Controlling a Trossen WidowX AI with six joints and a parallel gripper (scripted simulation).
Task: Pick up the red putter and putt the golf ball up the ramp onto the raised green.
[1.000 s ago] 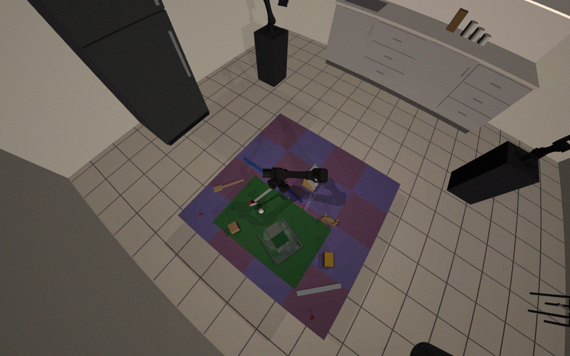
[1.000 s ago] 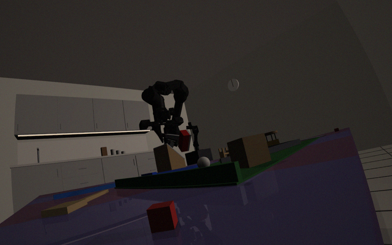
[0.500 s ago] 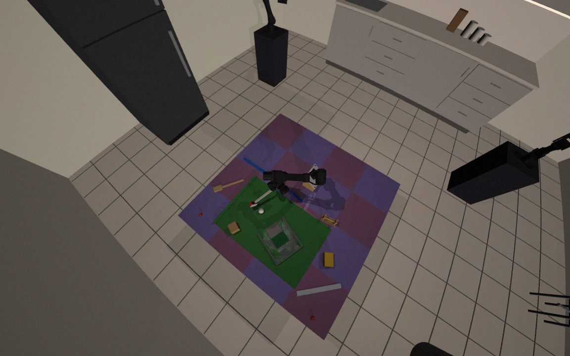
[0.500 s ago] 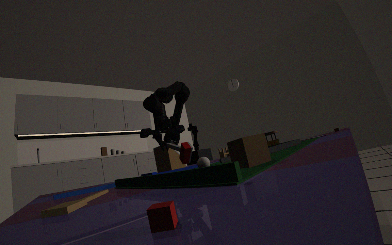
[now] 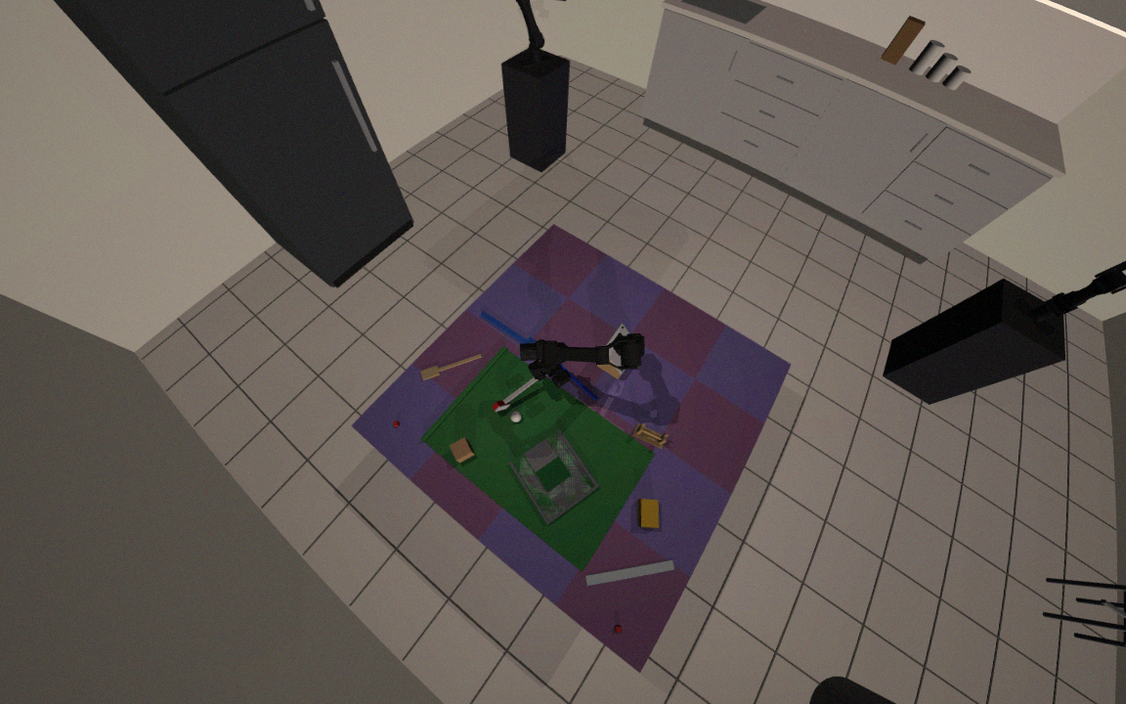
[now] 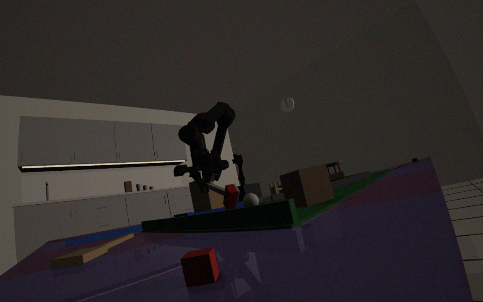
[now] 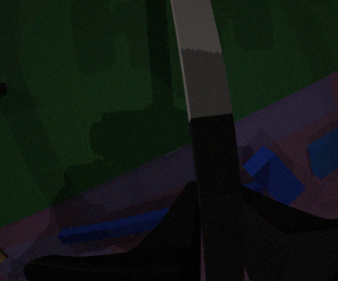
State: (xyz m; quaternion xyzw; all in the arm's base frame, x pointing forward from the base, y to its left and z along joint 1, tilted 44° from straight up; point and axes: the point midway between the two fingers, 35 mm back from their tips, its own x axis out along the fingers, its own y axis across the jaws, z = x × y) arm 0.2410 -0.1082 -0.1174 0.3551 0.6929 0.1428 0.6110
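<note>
My gripper (image 5: 551, 376) (image 6: 206, 184) (image 7: 207, 186) is shut on the dark grip of the putter, above the edge of the green mat (image 5: 615, 455). The putter's pale shaft (image 5: 521, 391) (image 7: 205, 82) slopes down to its red head (image 5: 498, 406) (image 6: 230, 196). The white golf ball (image 5: 515, 418) (image 6: 250, 199) rests on the mat, close to the head. The head is on the ball's side away from the ramp; whether it touches the mat is unclear. The grey ramp (image 5: 540, 455) leads to the raised green (image 5: 554, 473), a dark green square inside low walls. The wrist view does not show the head or ball.
A brown block (image 5: 462, 451) (image 6: 307, 186) sits on the mat. Blue pieces (image 5: 504, 327) (image 7: 114, 226) lie behind it. A wooden paddle (image 5: 452, 368) (image 6: 85, 255), a small wooden rack (image 5: 651, 435), a yellow block (image 5: 649, 513) and a white bar (image 5: 629, 573) lie around it.
</note>
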